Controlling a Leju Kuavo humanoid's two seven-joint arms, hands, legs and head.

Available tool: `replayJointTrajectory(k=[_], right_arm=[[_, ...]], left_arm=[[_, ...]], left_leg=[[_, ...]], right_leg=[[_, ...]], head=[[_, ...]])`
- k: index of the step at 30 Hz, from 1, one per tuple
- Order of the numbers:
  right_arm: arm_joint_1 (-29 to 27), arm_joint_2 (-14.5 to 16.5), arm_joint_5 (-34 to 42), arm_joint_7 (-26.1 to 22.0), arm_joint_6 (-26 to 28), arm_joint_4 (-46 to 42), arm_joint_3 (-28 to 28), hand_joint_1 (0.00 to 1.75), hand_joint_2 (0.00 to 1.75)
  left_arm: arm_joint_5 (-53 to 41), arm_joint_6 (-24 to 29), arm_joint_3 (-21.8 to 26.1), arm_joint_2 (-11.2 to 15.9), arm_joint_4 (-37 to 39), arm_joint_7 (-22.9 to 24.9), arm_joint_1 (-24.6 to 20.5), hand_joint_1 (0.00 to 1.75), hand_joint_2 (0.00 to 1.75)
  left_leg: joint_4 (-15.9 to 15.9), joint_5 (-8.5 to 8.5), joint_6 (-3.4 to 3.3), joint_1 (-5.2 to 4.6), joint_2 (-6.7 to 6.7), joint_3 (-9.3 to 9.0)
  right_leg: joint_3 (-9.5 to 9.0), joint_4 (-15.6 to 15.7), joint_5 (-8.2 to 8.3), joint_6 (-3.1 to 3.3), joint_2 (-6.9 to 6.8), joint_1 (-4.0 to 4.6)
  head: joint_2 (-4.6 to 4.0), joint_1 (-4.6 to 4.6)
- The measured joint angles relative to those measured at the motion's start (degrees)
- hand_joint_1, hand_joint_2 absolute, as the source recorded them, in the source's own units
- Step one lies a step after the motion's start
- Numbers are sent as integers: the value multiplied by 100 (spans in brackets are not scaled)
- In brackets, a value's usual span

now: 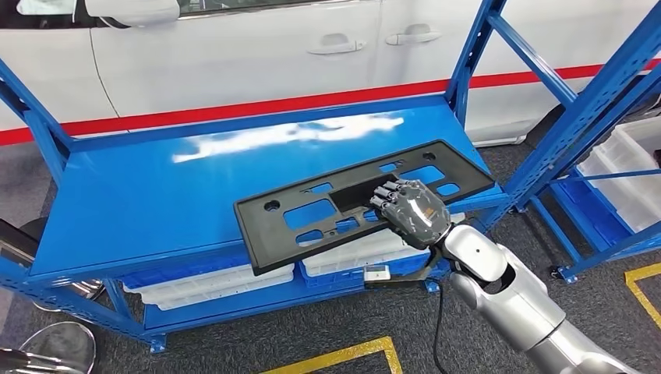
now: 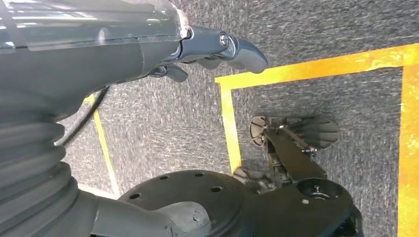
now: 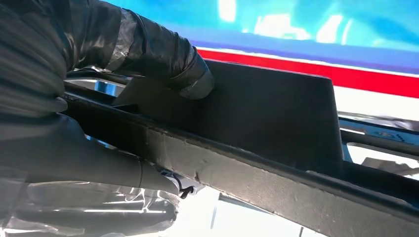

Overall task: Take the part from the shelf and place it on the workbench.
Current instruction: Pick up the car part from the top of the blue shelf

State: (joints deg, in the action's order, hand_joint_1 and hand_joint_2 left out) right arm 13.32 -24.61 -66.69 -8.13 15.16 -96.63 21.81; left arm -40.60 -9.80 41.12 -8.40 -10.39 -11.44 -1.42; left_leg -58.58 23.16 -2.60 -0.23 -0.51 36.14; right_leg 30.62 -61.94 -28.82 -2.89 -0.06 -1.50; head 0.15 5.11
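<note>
The part is a long black plastic panel (image 1: 312, 214) with several cut-outs. It lies slantwise on the top of the blue shelf (image 1: 140, 195), and its near long edge sticks out past the shelf's front. My right hand (image 1: 413, 210) grips that near edge right of the panel's middle. In the right wrist view the thumb (image 3: 163, 59) presses on the underside of the panel (image 3: 276, 113) and the other fingers (image 3: 99, 163) wrap over it. My left hand (image 2: 99, 44) hangs over the grey floor and holds nothing; its fingers (image 2: 242, 49) are loosely extended.
A white car stands right behind the shelf. White bins (image 1: 210, 284) fill the lower shelf level. A second blue rack (image 1: 600, 101) with white bins (image 1: 631, 179) is at the right. Yellow tape lines (image 1: 343, 354) mark the grey carpet.
</note>
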Motion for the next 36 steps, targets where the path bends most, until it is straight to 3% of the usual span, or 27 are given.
replayJointTrajectory(k=[2,4,5,6,9,10,11,13,15,16,17,19,20,21,24,25,26,27,28,30,32,34,35,36], right_arm=[[91,127,-46,33,-24,-7,152,175,175],[177,251,-61,65,-59,-8,308,175,175],[218,308,-64,75,-81,-8,380,175,175],[260,371,-66,83,-100,-8,450,175,175],[422,570,-69,114,-145,2,692,175,175],[496,645,-71,138,-167,19,790,175,175],[582,732,-76,170,-197,47,896,175,175],[811,957,-92,255,-268,161,1122,175,175],[1114,1270,-101,360,-324,359,1361,175,175],[1279,1434,-97,408,-343,483,1477,175,175],[1437,1588,-90,451,-356,608,1583,175,175],[1681,1818,-64,498,-370,821,1751,175,175],[1763,1889,-52,508,-372,893,1812,175,175],[1822,1939,-41,513,-373,954,1861,175,175],[1921,2015,-26,530,-373,1082,1966,175,175],[1932,2032,-24,537,-373,1117,1992,175,175],[1939,2044,-22,544,-372,1150,2013,175,175],[1945,2057,-21,550,-371,1181,2035,175,175],[1956,2075,-17,554,-370,1209,2054,175,175],[2008,2137,-5,558,-370,1245,2083,175,175],[2101,2216,13,567,-377,1282,2095,175,175],[2186,2271,32,580,-395,1334,2100,175,175],[2212,2294,39,590,-406,1360,2101,175,175],[2227,2321,43,599,-419,1388,2101,175,175]], left_arm=[[19,-17,25,20,-1,-4,-1,0,175],[33,-29,64,54,1,-6,7,0,175],[36,-33,84,74,1,-5,9,0,175],[38,-38,102,95,1,-5,13,0,175],[57,-74,144,159,1,-6,18,0,175],[75,-97,161,185,1,-7,18,0,175],[99,-127,180,219,1,-7,15,0,175],[164,-199,242,314,0,-6,8,0,175],[232,-287,321,433,-2,15,-16,0,175],[258,-327,362,489,-2,32,-28,0,175],[277,-360,399,535,-3,49,-38,0,175],[294,-393,463,598,-3,69,-42,0,175],[296,-397,490,617,-3,75,-44,0,175],[296,-398,515,632,-3,80,-44,0,175],[295,-397,565,659,-3,84,-35,0,175],[293,-397,573,664,-3,83,-26,0,175],[291,-397,577,668,-3,83,-15,0,175],[290,-397,580,673,-3,83,-7,0,175],[290,-398,584,676,-3,83,-1,0,175],[290,-412,596,675,-3,86,-3,0,175],[290,-434,619,682,-3,92,-6,0,175],[275,-446,644,707,-3,96,-1,0,175],[262,-449,654,720,-3,95,5,0,175],[247,-452,661,732,-3,93,16,0,175]], left_leg=[[-18,-86,76,-8,1,55],[-19,-142,155,-1,6,91],[-81,-55,186,6,14,138],[-245,144,214,16,21,208],[-1217,935,291,59,28,453],[-1478,1007,315,70,27,468],[-1591,953,335,81,27,413],[-1238,651,351,98,26,14],[-479,619,322,88,34,-524],[-208,675,293,77,41,-679],[-63,727,255,59,50,-737],[-24,634,166,54,51,-673],[-16,564,114,60,43,-630],[0,486,64,72,35,-572],[6,249,-17,67,30,-301],[3,171,-22,54,31,-196],[0,99,-22,38,31,-98],[-3,29,-20,19,31,-4],[-4,-37,-16,-1,31,79],[-8,-154,0,-27,24,192],[15,-270,42,-20,7,230],[74,-394,99,-13,1,243],[75,-379,130,-9,9,268],[4,-256,159,-10,19,316]], right_leg=[[-252,437,-121,93,4,39],[-189,487,-44,197,-13,42],[-137,499,18,253,-27,34],[-70,515,92,309,-42,23],[183,496,290,381,-56,28],[278,475,351,377,-57,32],[379,449,410,371,-58,33],[587,373,521,344,-49,26],[753,287,618,289,-26,27],[795,264,665,255,-17,30],[815,262,718,216,-12,34],[828,290,804,140,-12,25],[857,261,745,108,-11,18],[910,143,574,83,-10,12],[1182,-835,-279,34,-7,13],[1223,-1164,-408,30,-7,18],[1184,-1336,-397,40,-7,26],[1040,-1305,-281,70,-6,43],[800,-1086,-136,119,-6,66],[118,-242,-71,280,-8,156],[-319,397,-173,381,-24,234],[-347,567,-112,412,-45,246],[-310,612,-31,441,-58,232],[-253,651,62,475,-69,209]], head=[[0,-1],[0,0],[0,-1],[0,-1],[0,-2],[0,-2],[0,-2],[0,-3],[0,-2],[0,-2],[0,-2],[0,-2],[0,-1],[0,-1],[0,-1],[0,0],[0,0],[0,-1],[0,0],[0,-1],[0,-1],[0,-1],[0,-1],[0,-1]])
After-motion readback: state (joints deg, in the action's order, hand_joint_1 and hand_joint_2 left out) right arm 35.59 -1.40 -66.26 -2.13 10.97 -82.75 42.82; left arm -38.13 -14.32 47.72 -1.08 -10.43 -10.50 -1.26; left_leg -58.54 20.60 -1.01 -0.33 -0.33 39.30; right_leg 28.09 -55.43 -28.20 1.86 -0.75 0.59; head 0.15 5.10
